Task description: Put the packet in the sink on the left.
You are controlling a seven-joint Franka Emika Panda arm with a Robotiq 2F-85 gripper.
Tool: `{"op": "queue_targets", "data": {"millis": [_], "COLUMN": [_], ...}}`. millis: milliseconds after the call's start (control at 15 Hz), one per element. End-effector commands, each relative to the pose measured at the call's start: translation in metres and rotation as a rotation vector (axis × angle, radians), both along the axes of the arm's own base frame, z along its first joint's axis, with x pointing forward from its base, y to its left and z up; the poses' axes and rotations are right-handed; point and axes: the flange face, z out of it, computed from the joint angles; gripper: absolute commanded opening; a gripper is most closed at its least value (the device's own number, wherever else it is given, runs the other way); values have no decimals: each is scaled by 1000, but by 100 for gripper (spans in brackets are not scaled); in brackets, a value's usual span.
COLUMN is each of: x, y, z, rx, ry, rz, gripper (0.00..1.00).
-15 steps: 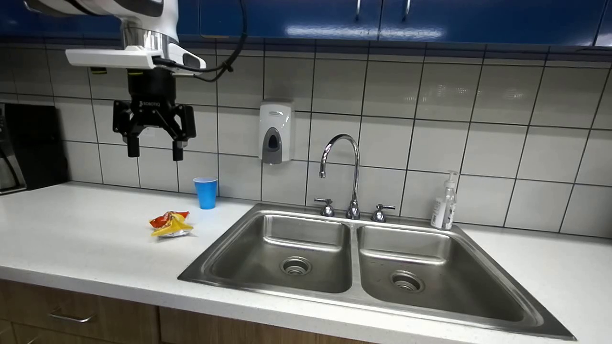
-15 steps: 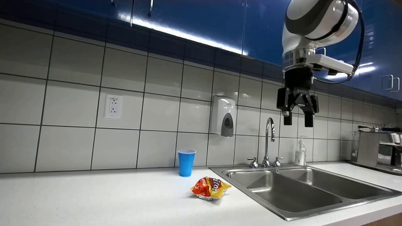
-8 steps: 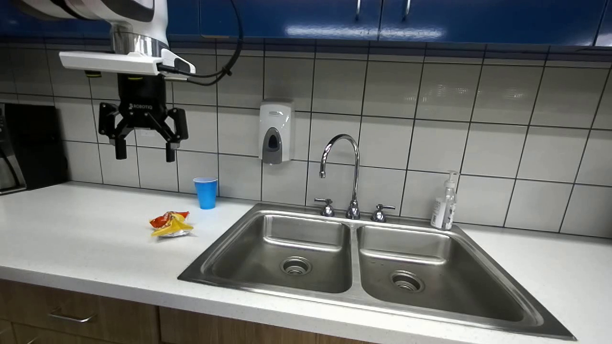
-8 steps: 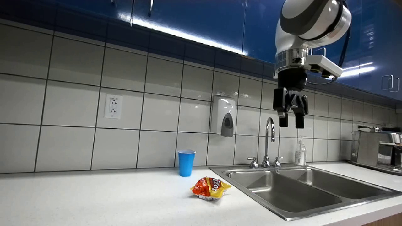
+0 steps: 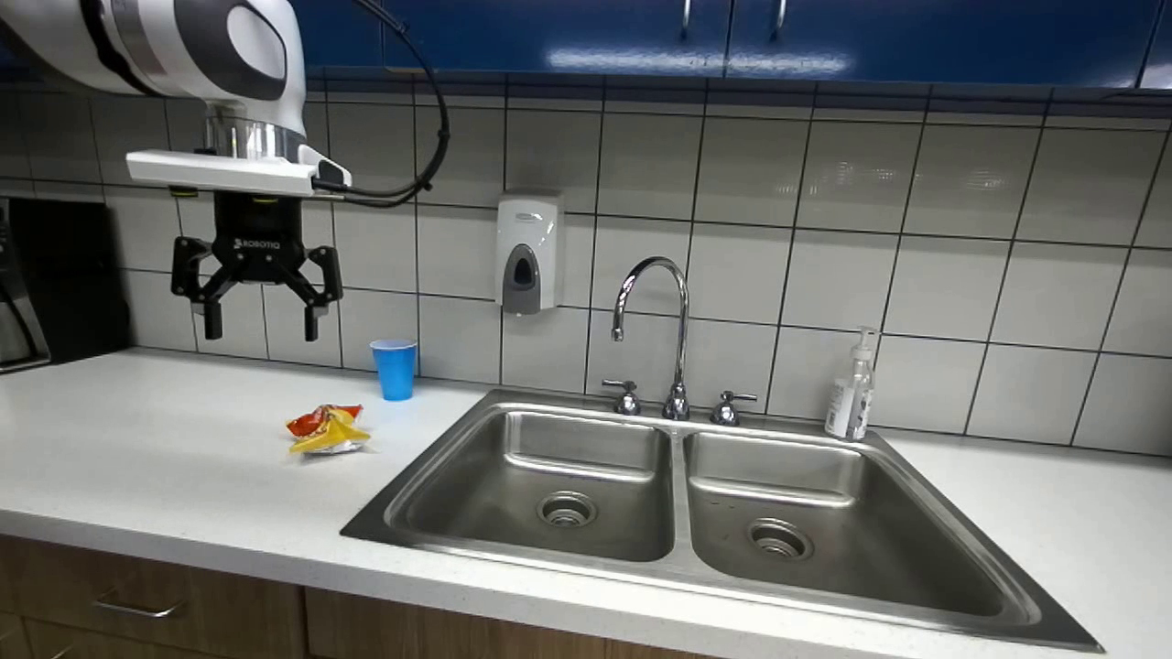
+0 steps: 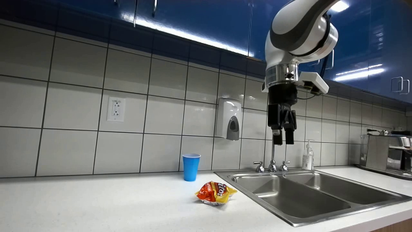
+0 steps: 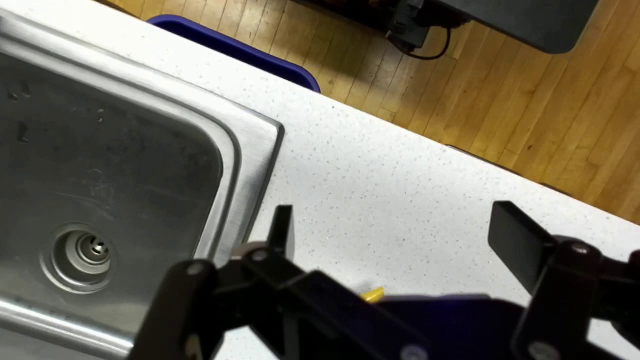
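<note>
The packet, crumpled red and yellow, lies on the white counter left of the sink in both exterior views (image 5: pixel 330 432) (image 6: pixel 215 193). In the wrist view only a yellow tip of the packet (image 7: pixel 372 295) shows; the gripper hides the rest. The steel sink has two basins; its left basin (image 5: pixel 476 513) is nearest the packet. That basin also shows in the wrist view (image 7: pixel 150 175). My gripper (image 5: pixel 262 331) is open and empty, pointing down high above the counter. It shows above the sink in an exterior view (image 6: pixel 283 140) and with fingers wide apart in the wrist view (image 7: pixel 392 225).
A blue cup (image 5: pixel 396 371) stands behind the packet near the wall. A curved faucet (image 5: pixel 682 348) rises behind the sink. A soap bottle (image 5: pixel 851 394) stands at the sink's back right. A soap dispenser (image 5: pixel 529 256) hangs on the tiles. Blue cabinets (image 5: pixel 549 37) are above.
My gripper has moved lower and to the left in both exterior views, staying open. The packet, cup and sink have not moved.
</note>
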Motion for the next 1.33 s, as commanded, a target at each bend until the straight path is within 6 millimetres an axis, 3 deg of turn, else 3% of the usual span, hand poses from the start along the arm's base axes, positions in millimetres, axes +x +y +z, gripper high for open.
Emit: {"op": "queue_targets", "data": {"millis": [0, 733, 1267], "x": [28, 101, 153], "y": [18, 54, 68], "z": [-15, -64, -105], "rx": [-9, -37, -76], "ry": [14, 72, 119], "rz": [75, 157, 191], "gripper": [100, 100, 100]}}
